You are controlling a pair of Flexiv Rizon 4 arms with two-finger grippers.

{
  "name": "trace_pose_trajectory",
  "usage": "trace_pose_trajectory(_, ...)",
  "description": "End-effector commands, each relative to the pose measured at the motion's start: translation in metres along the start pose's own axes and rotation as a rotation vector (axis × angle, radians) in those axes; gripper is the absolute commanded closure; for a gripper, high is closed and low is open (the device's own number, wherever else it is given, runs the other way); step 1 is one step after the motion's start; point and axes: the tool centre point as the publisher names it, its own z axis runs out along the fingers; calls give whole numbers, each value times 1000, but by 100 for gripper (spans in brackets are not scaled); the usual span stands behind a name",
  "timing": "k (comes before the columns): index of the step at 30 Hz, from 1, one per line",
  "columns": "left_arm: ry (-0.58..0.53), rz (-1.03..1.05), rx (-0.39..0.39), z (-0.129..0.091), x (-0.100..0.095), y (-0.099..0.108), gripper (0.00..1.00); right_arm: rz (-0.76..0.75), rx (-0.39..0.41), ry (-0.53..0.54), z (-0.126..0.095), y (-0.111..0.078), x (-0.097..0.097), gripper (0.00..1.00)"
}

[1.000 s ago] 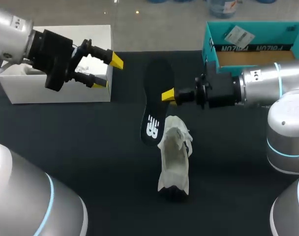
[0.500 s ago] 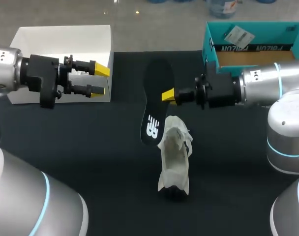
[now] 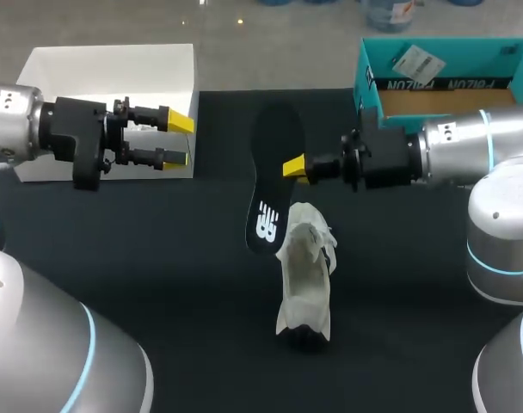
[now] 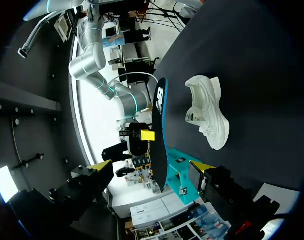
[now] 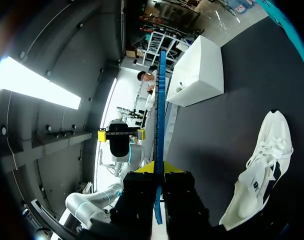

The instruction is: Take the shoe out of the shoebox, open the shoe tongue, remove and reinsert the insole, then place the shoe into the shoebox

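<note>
Insole (image 3: 270, 185): pinched edgewise in right gripper (image 3: 296, 168), held clear of table (image 3: 158, 258), likely ready for reinsertion. Shoe (image 3: 307, 271): upright, just beside insole. Left gripper (image 3: 175, 140): fingers apart, empty, facing insole.

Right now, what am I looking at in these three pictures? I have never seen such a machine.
Two robot arms work at a black table. One picture looks down from above; the two round ones come from a camera on each arm's wrist. On the table are a white sneaker, a white box and a teal cardboard shoebox. The right gripper, a two-fingered hand with yellow tips, is shut on a black insole beside the sneaker. The left gripper is open and empty, in front of the white box.
</note>
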Motion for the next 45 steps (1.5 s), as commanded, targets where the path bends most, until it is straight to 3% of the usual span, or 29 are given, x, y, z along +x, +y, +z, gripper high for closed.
trace_pose_trajectory(1, -55, 37, 12, 16, 6, -1, 0, 1, -1, -3, 2, 0, 0, 100)
trace_pose_trajectory(21, -114, 101, 64, 91, -1, -9, 0, 1, -1, -3, 2, 0, 0, 100)
trace_pose_trajectory(42, -116, 83, 25, 111, 14, -1, 0, 1, -1, -3, 2, 0, 0, 100)
trace_pose_trajectory(44, -115, 83, 24, 113, 15, -1, 34, 1, -1, -3, 2, 0, 0, 100)
trace_pose_trajectory(45, -117, 82, 23, 114, 15, 0, 63, 1, -1, -3, 2, 0, 0, 100)
